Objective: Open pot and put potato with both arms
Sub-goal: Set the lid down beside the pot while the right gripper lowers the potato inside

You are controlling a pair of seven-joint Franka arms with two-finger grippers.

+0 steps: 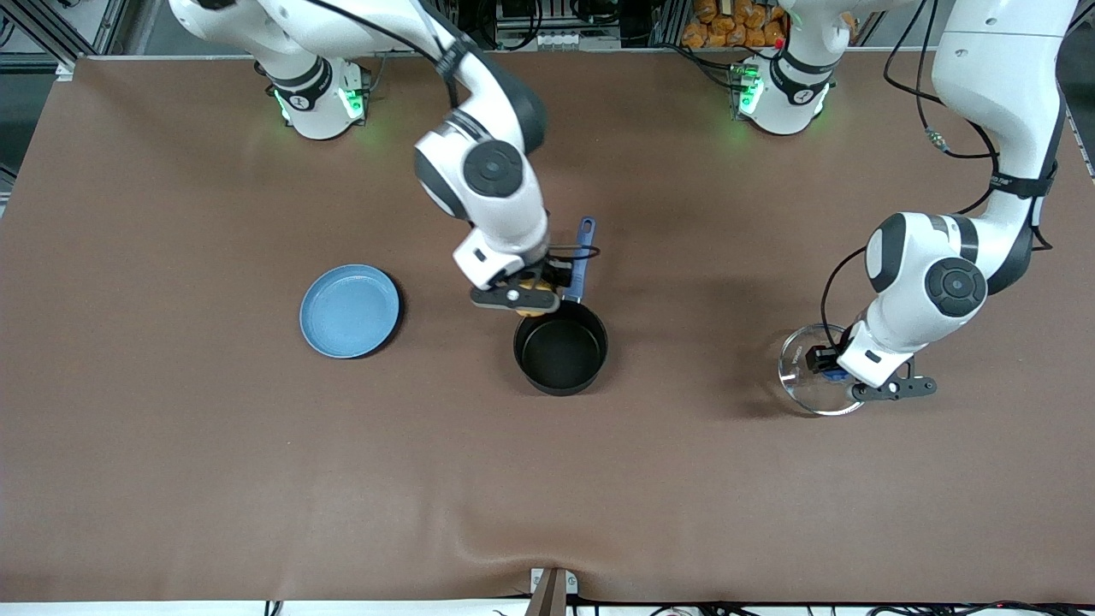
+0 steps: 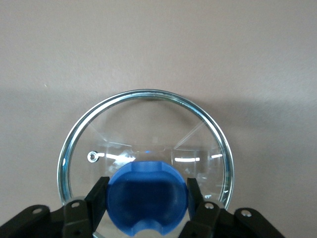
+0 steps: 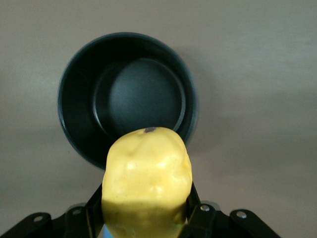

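The black pot (image 1: 560, 346) stands open and empty mid-table, its blue handle (image 1: 582, 257) pointing toward the robot bases. My right gripper (image 1: 530, 295) is shut on the yellow potato (image 1: 532, 284) and holds it over the pot's rim at the handle side. In the right wrist view the potato (image 3: 146, 183) sits between the fingers, with the pot (image 3: 74, 99) below it. My left gripper (image 1: 828, 364) is shut on the blue knob (image 2: 147, 198) of the glass lid (image 1: 804, 376), in the air above the table toward the left arm's end. The lid (image 2: 148, 129) hangs flat in the left wrist view.
A flat blue plate (image 1: 350, 310) lies on the brown table toward the right arm's end, beside the pot. A cable loops by the right gripper over the pot's handle.
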